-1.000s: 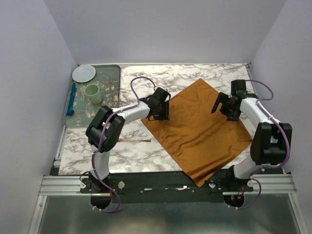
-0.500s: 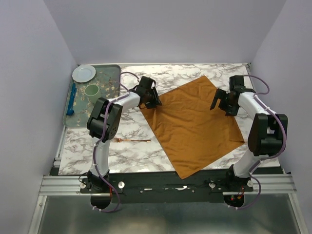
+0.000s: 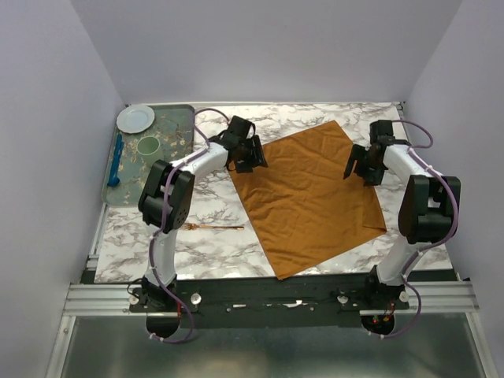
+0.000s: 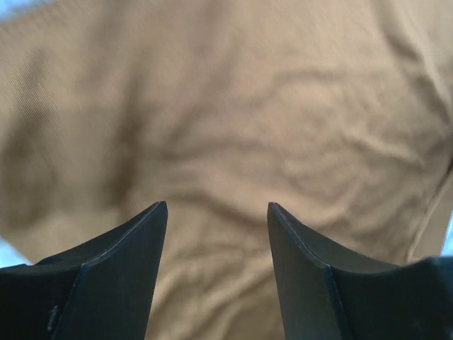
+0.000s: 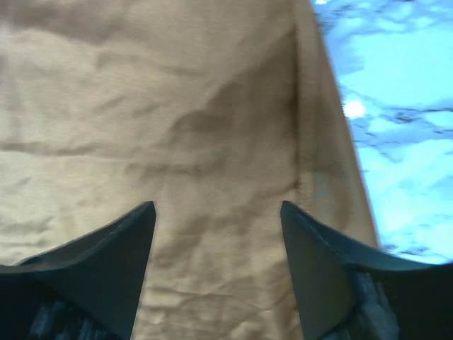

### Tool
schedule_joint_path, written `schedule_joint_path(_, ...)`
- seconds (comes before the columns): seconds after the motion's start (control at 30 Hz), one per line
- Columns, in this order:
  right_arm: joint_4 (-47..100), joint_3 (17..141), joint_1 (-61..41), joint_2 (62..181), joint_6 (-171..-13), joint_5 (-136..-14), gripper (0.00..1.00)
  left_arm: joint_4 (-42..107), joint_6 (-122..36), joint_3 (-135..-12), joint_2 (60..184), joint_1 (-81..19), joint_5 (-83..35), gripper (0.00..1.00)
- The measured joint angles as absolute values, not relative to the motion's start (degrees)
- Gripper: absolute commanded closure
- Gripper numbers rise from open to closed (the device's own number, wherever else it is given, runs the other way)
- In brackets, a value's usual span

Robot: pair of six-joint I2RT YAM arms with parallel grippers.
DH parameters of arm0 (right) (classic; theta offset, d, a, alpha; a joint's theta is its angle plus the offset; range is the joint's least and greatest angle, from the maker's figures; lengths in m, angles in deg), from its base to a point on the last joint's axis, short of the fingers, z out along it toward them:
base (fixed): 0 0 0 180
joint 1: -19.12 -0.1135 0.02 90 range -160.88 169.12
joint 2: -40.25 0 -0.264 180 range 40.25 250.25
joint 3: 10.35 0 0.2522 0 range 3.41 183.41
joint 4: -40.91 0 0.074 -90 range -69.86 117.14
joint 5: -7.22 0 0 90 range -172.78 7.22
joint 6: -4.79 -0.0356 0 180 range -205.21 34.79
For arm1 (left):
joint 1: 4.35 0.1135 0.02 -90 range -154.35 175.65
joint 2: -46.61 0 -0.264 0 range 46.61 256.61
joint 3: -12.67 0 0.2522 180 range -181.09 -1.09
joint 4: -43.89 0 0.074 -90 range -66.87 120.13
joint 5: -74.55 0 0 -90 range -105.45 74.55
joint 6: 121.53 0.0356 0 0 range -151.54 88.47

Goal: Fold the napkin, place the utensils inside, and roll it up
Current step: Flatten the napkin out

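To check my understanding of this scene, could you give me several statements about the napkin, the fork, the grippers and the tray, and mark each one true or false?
1. The napkin lies spread open on the marble table, not yet folded. True.
2. The copper fork lies on the napkin. False: it lies on the bare marble to the left of the napkin, apart from it.
3. The left gripper and the right gripper are both open above the cloth. True.
4. The green cup stands on the marble beside the napkin. False: it stands in the tray at the far left.
5. The blue utensil lies in the tray. True.
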State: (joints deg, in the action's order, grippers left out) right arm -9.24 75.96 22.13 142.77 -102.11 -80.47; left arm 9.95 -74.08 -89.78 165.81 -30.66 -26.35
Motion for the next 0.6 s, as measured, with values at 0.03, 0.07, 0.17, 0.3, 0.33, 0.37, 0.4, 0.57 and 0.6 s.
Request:
schedule_joint_path(0.03, -9.4, 75.9, 22.1, 142.8, -102.1, -80.9, 0.34, 9.1, -73.6, -88.7, 163.6, -31.7, -26.1, 0.32)
schedule_joint_path(0.07, -9.9, 75.8, 22.2, 142.8, -102.0, -82.3, 0.44, 9.2, -73.3, -87.8, 162.0, -32.4, -25.7, 0.32)
schedule_joint_path(0.17, -11.8, 75.8, 22.6, 142.8, -101.6, -85.8, 0.51, 9.0, -72.3, -83.8, 153.6, -37.2, -25.1, 0.33)
schedule_joint_path(0.3, -13.3, 75.5, 23.0, 142.8, -100.8, -89.2, 0.47, 10.9, -71.8, -79.1, 146.8, -43.8, -25.8, 0.34)
schedule_joint_path(0.33, -13.4, 75.0, 23.0, 142.7, -100.7, -89.8, 0.44, 11.3, -71.7, -77.7, 145.9, -45.5, -26.2, 0.34)
schedule_joint_path(0.37, -13.5, 74.1, 23.0, 142.7, -100.6, -90.2, 0.38, 11.9, -71.6, -76.3, 145.4, -47.1, -26.2, 0.35)
schedule_joint_path(0.4, -13.7, 73.1, 23.0, 142.7, -100.5, -90.7, 0.37, 12.1, -71.5, -75.3, 145.4, -48.4, -26.1, 0.35)
schedule_joint_path(0.57, -15.2, 67.7, 23.0, 141.4, -100.1, -91.2, 0.53, 11.7, -71.0, -70.7, 146.9, -53.4, -26.3, 0.36)
schedule_joint_path(0.6, -15.3, 67.4, 23.1, 141.4, -100.1, -91.1, 0.57, 11.8, -71.0, -70.2, 147.3, -53.9, -26.7, 0.36)
